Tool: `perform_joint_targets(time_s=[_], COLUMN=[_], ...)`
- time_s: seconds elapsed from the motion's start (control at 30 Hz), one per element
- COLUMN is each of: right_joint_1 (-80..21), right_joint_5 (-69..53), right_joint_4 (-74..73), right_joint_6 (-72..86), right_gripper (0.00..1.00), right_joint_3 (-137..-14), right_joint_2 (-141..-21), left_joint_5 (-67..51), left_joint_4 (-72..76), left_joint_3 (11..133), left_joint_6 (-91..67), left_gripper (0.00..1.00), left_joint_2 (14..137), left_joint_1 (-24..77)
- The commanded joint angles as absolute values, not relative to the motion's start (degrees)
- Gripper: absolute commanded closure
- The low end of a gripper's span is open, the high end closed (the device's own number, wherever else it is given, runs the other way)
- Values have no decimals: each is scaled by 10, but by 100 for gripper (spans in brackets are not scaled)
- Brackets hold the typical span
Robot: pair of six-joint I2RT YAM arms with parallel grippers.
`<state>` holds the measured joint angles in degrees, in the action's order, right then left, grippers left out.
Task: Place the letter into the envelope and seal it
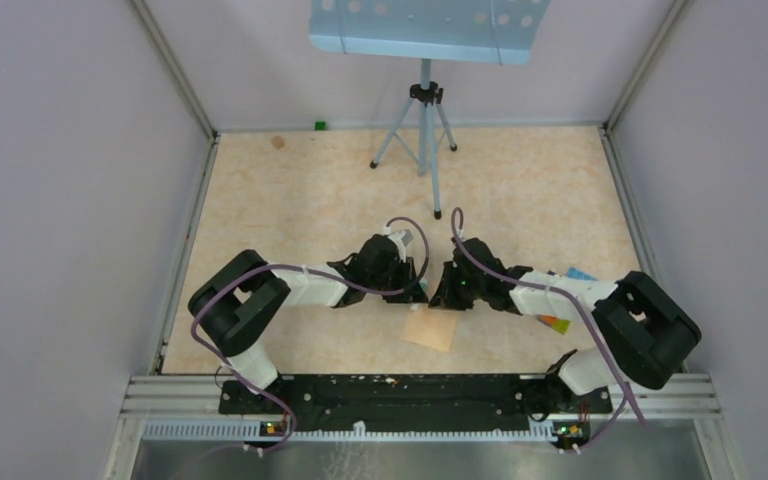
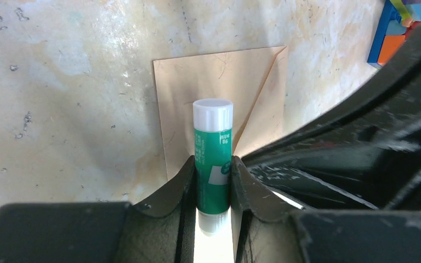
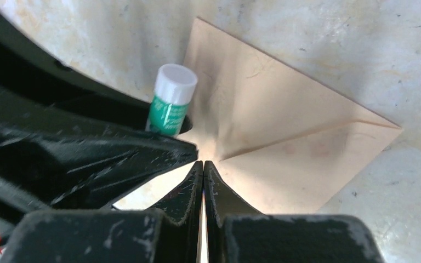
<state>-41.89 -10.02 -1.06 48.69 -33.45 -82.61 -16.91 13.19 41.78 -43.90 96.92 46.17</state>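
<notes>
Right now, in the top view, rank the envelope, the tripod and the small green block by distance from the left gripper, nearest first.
1. envelope: right beside the left gripper, on the bases' side.
2. tripod: beyond it, toward the far edge, centre.
3. green block: at the far edge, left of centre.

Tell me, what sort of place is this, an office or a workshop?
Probably a robot test booth: two black arms bolted at the edge of a marbled table, plain walls closing it in, a tripod stand at the back. The left fingers hold a glue stick by an envelope.
</notes>
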Motion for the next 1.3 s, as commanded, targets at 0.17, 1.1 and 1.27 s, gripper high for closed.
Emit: perform_joint_targets(time_s=[0.17,1.1,1.27], right_joint_1=[-422,-416,-406], right_joint_5=[-87,-71,-66], right_joint_4=[-64,-13,-15], right_joint_6=[453,450,450], right_gripper=[100,100,100], right_joint_3=[-385,-334,-326], right_joint_2=[-749,-847,-849], left_joint_5=[-138,-138,-139], left_joint_4=[100,92,91], left_joint_3=[409,414,413], left_joint_6=[-441,-438,-437], left_gripper=[100,100,100], left_joint_2=[976,974,974], left_joint_1=[462,461,459])
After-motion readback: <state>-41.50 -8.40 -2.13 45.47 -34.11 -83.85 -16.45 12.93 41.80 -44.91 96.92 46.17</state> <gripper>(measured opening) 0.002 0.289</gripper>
